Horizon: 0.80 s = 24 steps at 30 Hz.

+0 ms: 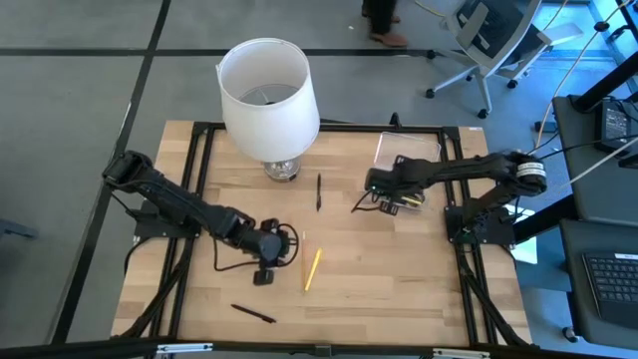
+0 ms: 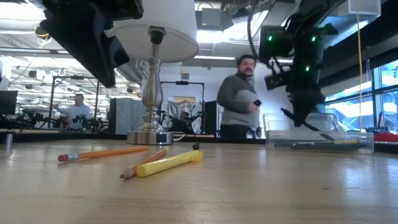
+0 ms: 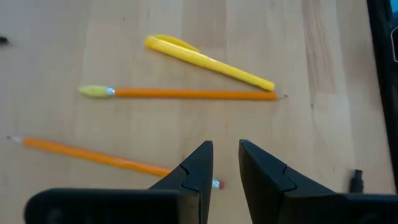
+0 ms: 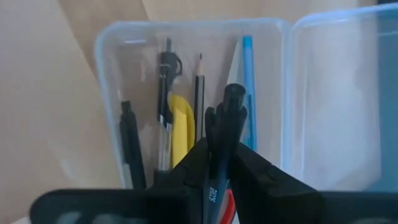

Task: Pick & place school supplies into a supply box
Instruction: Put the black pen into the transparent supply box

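Observation:
The clear supply box (image 4: 186, 37) stands open near the table's far right (image 1: 407, 148) and holds several pens and pencils (image 4: 166, 106); its lid (image 4: 339, 93) lies beside it. My right gripper (image 4: 225, 146) hangs over the box (image 2: 317, 140), shut on a black pen (image 4: 233, 102). My left gripper (image 3: 225, 155) is open, low over the middle of the table (image 1: 267, 247). Just beyond it lie a yellow pen (image 3: 205, 59) and two orange pencils (image 3: 186, 93) (image 3: 93, 155). Two more black pens lie flat on the table (image 1: 319, 191) (image 1: 254, 313). My right gripper pinches the black pen's barrel (image 4: 219, 168) between its two fingers. The pen runs along the fingers, and its end (image 4: 235, 93) sticks out past the fingertips. It is lifted clear, above the open box.
A white-shaded lamp (image 1: 267, 100) on a metal base (image 2: 149, 135) stands at the table's far middle. A person (image 2: 239, 99) stands in the room beyond the far edge. The yellow pen and an orange pencil lie between the two grippers (image 1: 349, 249).

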### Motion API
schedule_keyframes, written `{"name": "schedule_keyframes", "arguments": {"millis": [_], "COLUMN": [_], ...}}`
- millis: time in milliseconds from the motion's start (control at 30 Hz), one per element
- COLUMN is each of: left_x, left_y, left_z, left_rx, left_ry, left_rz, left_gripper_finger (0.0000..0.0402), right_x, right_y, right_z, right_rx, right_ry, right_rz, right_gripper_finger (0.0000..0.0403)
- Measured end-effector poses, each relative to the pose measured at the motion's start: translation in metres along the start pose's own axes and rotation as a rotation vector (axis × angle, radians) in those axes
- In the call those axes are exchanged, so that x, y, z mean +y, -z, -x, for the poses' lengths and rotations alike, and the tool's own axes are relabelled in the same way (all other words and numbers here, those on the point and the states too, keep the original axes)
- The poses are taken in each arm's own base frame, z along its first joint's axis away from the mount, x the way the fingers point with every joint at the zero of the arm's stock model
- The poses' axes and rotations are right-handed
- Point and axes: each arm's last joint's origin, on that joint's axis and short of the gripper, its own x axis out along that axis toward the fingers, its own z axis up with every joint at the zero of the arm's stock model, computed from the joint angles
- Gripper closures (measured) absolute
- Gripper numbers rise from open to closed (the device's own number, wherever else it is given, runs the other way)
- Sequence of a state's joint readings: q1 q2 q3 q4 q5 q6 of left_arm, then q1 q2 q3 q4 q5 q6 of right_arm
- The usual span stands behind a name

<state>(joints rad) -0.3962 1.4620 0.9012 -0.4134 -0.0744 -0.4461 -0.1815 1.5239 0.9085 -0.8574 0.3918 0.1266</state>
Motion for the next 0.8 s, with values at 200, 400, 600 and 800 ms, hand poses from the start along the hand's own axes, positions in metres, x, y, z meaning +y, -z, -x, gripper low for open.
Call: {"name": "schedule_keyframes", "arguments": {"millis": [200,400,600,800], "left_x": [-0.013,-0.026,-0.034,-0.036], "left_y": [0.007,0.014,0.019,0.02], "left_z": [0.001,0.003,0.004,0.004], "left_rx": [0.034,0.019,0.012,0.044], "left_ry": [0.062,0.041,0.04,0.092], "left_rz": [-0.026,-0.044,-0.041,-0.024], "left_gripper_finger": [0.0328,0.0326,0.0304,0.0276], "right_x": [0.002,0.008,0.01,0.01], "right_y": [-0.004,-0.007,-0.008,-0.008], "right_z": [-0.026,-0.045,-0.05,-0.05], "right_rx": [0.103,0.153,0.167,0.166], "right_ry": [0.026,0.03,0.023,0.023], "right_rz": [0.017,0.076,0.085,0.077], "right_gripper_finger": [0.035,0.035,0.0347,0.0311]}}
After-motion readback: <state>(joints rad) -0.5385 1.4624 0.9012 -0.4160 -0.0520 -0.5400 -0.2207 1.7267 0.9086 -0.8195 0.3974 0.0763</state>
